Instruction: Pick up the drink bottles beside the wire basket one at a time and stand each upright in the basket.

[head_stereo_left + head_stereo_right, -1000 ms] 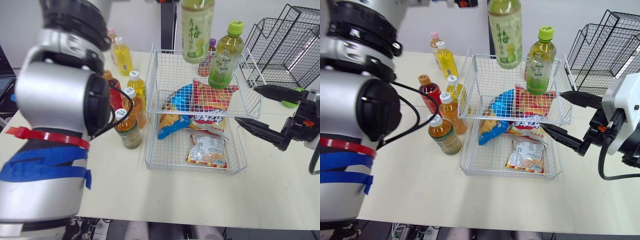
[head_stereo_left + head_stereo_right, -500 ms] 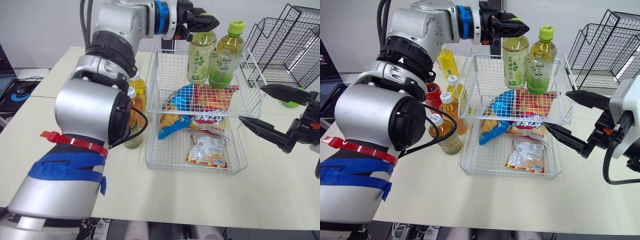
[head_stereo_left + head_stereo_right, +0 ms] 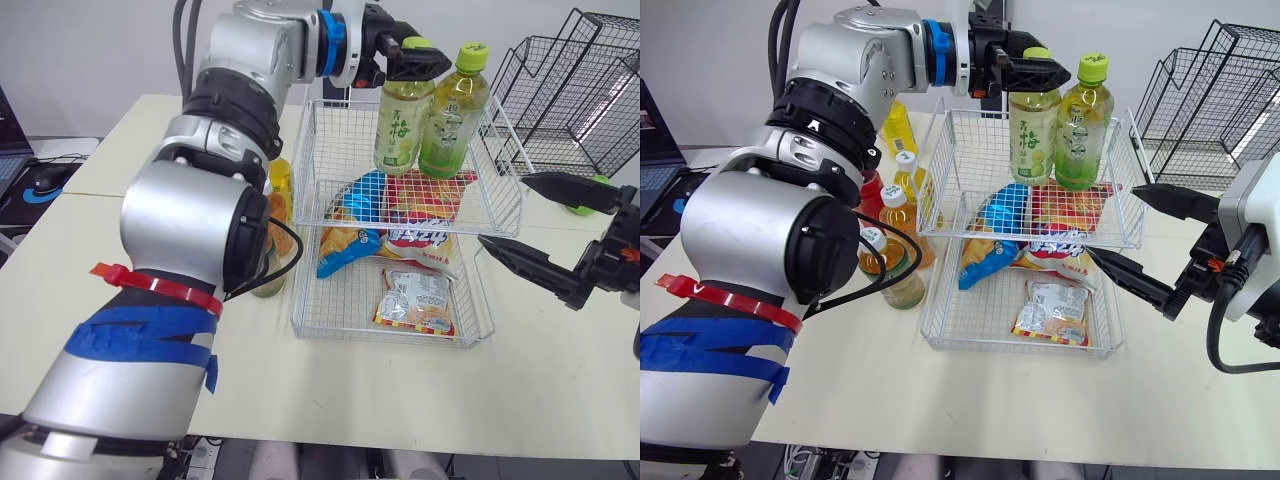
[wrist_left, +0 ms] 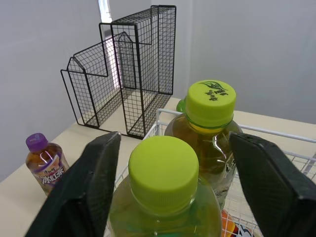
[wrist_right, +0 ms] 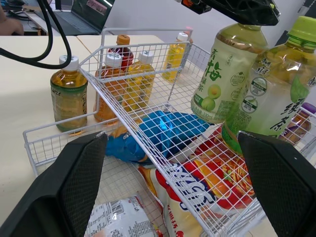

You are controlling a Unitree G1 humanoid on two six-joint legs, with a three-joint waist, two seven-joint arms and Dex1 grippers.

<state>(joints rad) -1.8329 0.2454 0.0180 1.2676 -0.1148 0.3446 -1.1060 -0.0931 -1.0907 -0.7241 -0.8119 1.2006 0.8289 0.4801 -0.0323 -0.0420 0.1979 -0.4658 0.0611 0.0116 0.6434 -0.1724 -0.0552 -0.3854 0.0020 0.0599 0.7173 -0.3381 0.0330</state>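
At centre left, at least 5 waiting bottles (image 3: 892, 215) stand on the table (image 3: 990, 400) just beside the wire basket (image 3: 937, 170), partly hidden behind the left arm; 1 purple-capped bottle (image 4: 44, 162) stands behind the basket.

At upper centre the left gripper (image 3: 1045, 72) hangs over the basket's raised tier, its fingers spread wide either side of the green cap of the plum tea bottle (image 3: 1033, 135) and gripping nothing; the wrist view shows a gap on both sides. That bottle stands upright in the tier, touching or nearly touching a second green bottle (image 3: 1083, 125) to its right; snack bags (image 3: 1060, 215) lie below them.

The placing looks done, so the step in hand is likely the withdrawal; lift straight up until the fingers clear the cap, and only then swing back toward the left of the frame; a sideways pull could tip both bottles. Keep the elbow high over the waiting group.

At the right edge the right gripper (image 3: 501, 209) hovers open and empty beside the basket; best kept clear of the wire.
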